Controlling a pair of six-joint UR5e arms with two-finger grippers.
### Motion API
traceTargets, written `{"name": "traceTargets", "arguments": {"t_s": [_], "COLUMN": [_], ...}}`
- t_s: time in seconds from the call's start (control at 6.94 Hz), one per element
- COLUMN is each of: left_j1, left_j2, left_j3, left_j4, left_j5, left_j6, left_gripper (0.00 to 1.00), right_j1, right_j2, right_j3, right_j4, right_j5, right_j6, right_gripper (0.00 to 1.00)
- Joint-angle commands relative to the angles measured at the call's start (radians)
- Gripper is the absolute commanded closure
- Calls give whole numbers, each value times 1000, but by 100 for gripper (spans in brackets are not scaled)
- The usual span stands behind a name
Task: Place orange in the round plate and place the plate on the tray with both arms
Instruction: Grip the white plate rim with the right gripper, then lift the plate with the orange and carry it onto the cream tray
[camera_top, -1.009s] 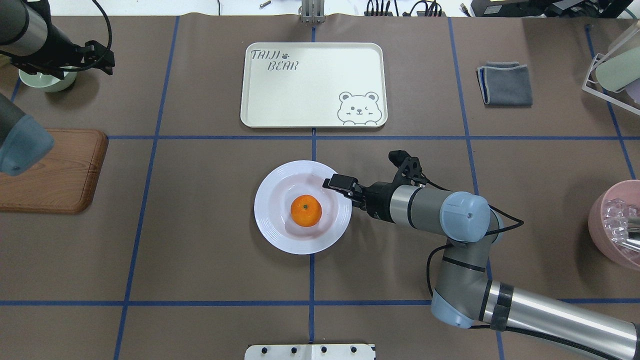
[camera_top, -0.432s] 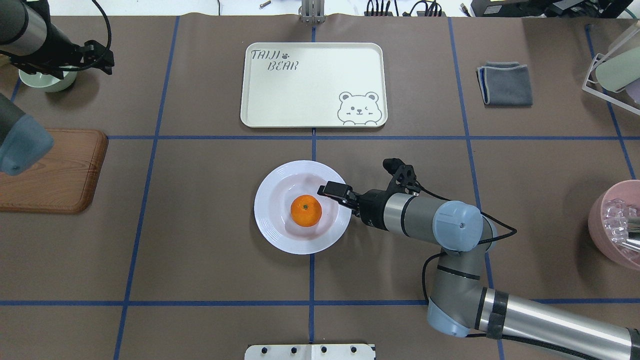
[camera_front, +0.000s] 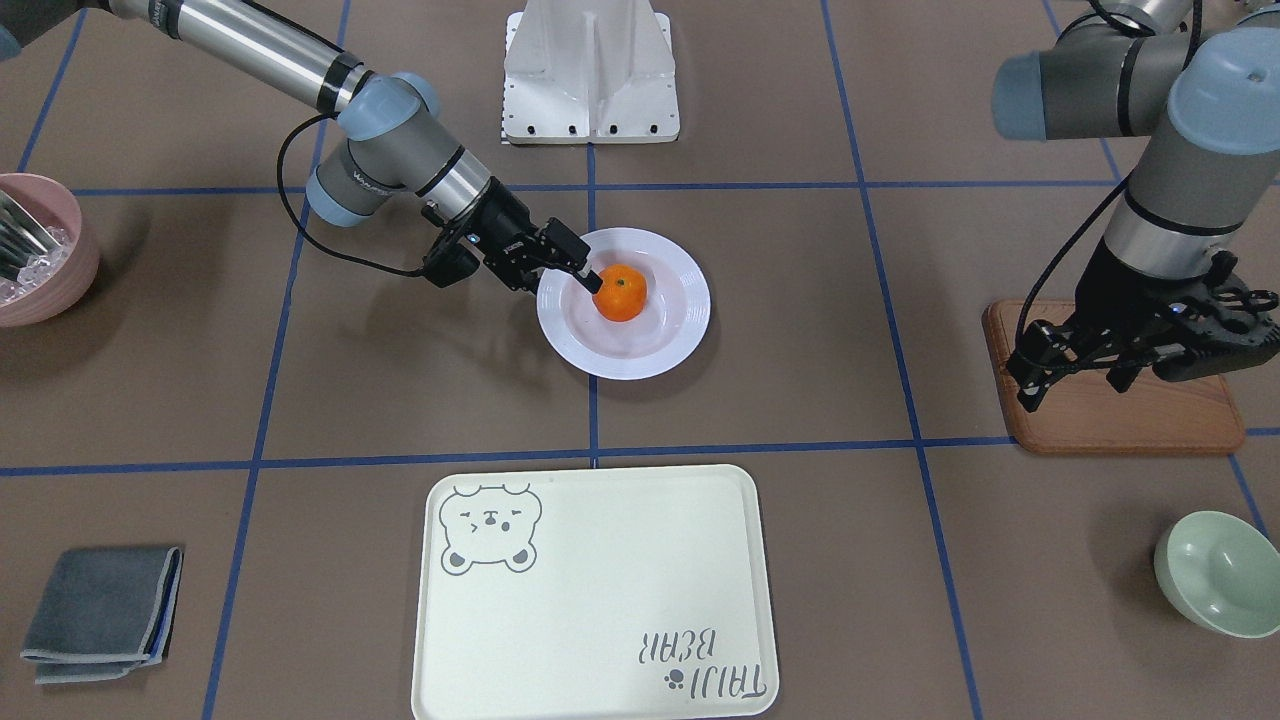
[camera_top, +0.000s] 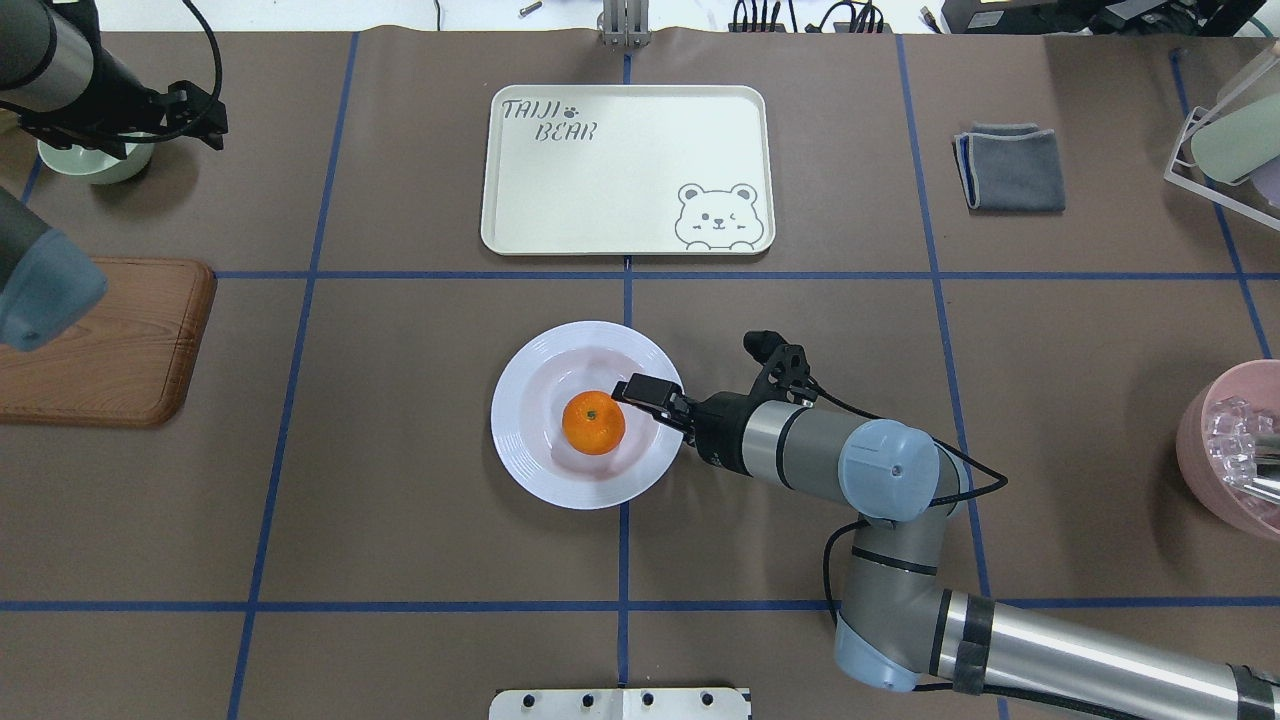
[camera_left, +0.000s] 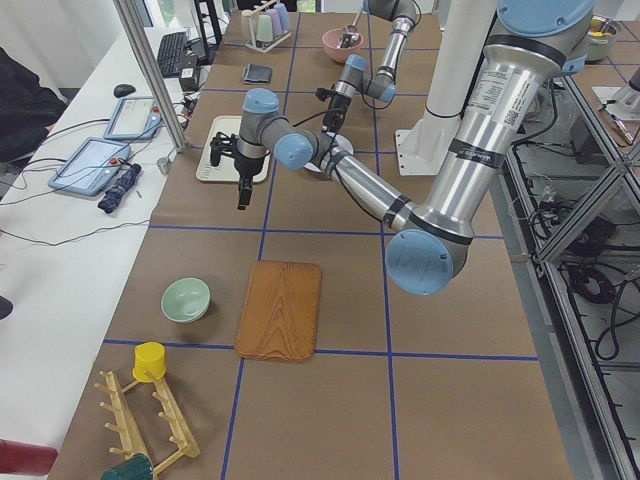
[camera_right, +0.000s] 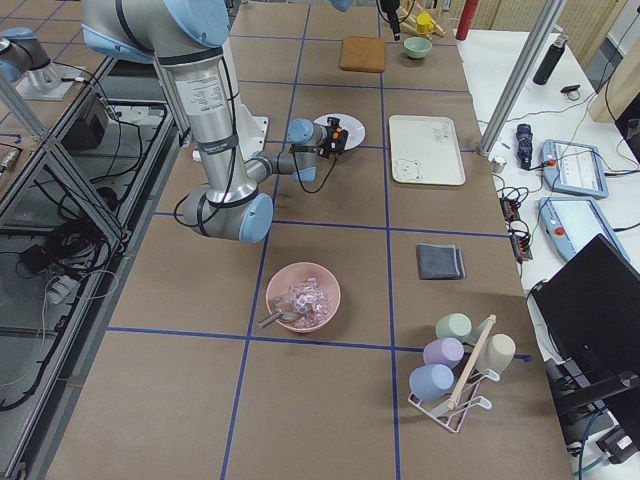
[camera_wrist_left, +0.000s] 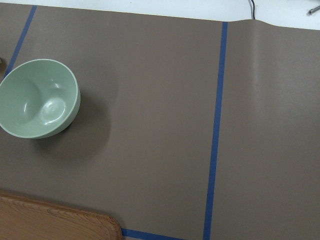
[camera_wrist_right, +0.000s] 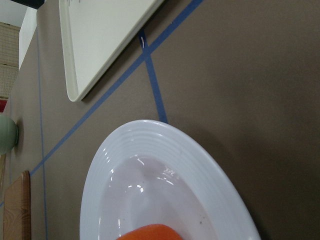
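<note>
Round plate (camera_top: 520, 455) holding orange (camera_top: 593, 423), mid-frame: right jaws at its right rim, grip indiscernible; left jaws spread, far upper left.

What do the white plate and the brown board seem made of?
The round plate looks like glazed ceramic, possibly melamine: glossy white with bright highlights. The board looks like wood, or a wood-grain finish: brown grain lines, soft sheen.
</note>
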Motion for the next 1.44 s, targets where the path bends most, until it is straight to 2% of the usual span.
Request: {"name": "traceTargets", "arguments": {"t_s": [0.0, 0.14, 0.29, 0.58, 0.86, 1.15, 1.3], "left_j1": [2, 2, 0, 0, -2, 0, 0], "left_j2": [1, 1, 1, 1, 1, 1, 1], "left_j3": [0, 0, -2, -3, -5, -3, -3], "left_j4": [0, 0, 0, 0, 0, 2, 2], "left_j5": [-1, 1, 1, 1, 1, 2, 2], "left_j6": [0, 0, 0, 0, 0, 0, 0], "left_gripper": [2, 2, 2, 2, 2, 2, 2], "right_j1": [-1, -1, 1, 13, 86, 175, 210], "right_j2": [12, 15, 16, 30, 67, 70, 88], "right_j3": [0, 3, 6, 20, 35, 19, -21], "right_j4": [2, 3, 5, 6, 5, 2, 0], "right_j5": [-2, -2, -3, -3, -8, -11, -48], "right_j6": [39, 39, 39, 42, 146, 154, 161], "right_gripper": [62, 90, 100, 100, 100, 100, 100]}}
